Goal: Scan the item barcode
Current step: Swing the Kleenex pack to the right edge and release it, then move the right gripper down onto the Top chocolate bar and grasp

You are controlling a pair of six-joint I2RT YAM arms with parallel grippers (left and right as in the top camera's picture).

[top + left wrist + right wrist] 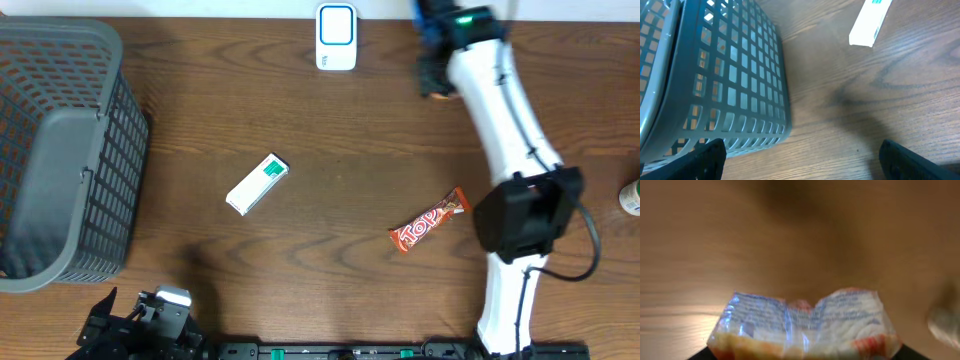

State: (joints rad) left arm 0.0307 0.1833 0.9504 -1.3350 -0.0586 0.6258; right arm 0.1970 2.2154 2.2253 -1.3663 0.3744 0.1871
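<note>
Presentation seems the step in hand: right gripper (802,355) clamps the crinkled packet (805,322) near the white scanner (336,37), left gripper (805,167) idles with fingers (702,161) apart, and next the barcode likely needs turning toward the scanner's face.

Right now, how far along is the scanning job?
Done: nothing I can confirm; the basket contents are unreadable. In hand: the right tool grips a crinkled packet beside the scanner, not yet in front of it. Left: scanning that packet, then likely the white-green box and the Top bar, both lying on the table. The left tool hovers open by the basket.
</note>
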